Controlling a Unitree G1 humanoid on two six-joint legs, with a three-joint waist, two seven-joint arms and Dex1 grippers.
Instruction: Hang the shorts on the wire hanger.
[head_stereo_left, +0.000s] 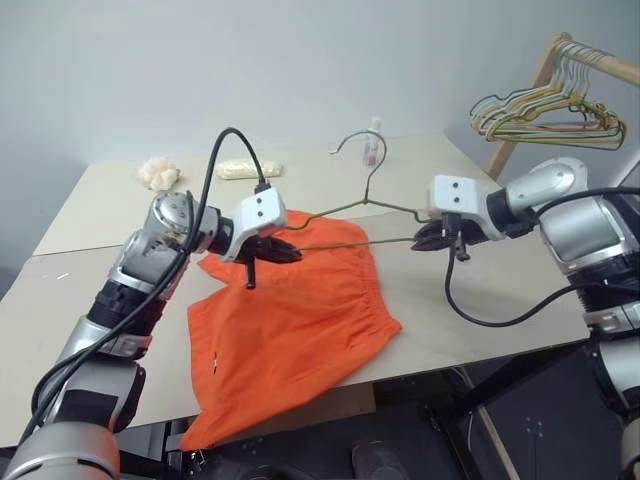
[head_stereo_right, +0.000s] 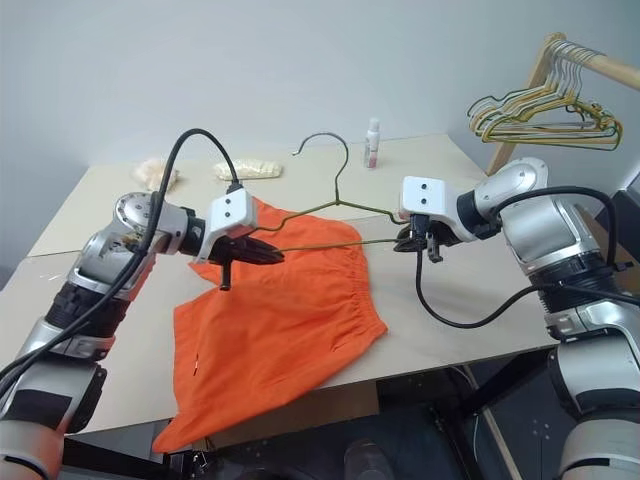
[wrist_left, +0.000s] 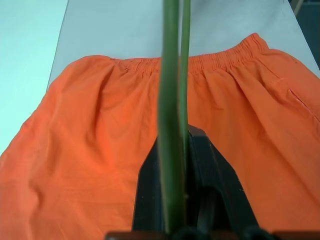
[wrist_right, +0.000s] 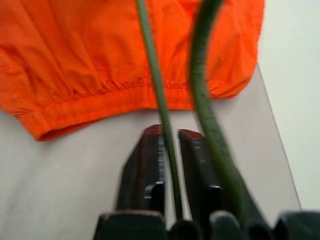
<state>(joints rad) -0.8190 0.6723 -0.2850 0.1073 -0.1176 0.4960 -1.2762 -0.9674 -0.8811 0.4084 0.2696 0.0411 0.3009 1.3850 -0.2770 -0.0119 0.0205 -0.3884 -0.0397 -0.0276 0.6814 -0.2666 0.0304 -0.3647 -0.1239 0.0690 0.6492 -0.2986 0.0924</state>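
Left gripper (head_stereo_left: 283, 250): clamped on one end of the wire hanger (head_stereo_left: 365, 205). Right gripper (head_stereo_left: 432, 238): clenched on the opposite end. Hanger held level above the table (head_stereo_left: 90, 215), hook up. Shorts (head_stereo_left: 290, 325): flat beneath it, one leg draped over the near edge.

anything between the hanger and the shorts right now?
Nothing visible. The wire hanger is held above the table at both ends, by the left gripper and the right gripper, each shut on the wire. The shorts lie flat directly below it, with open air between.
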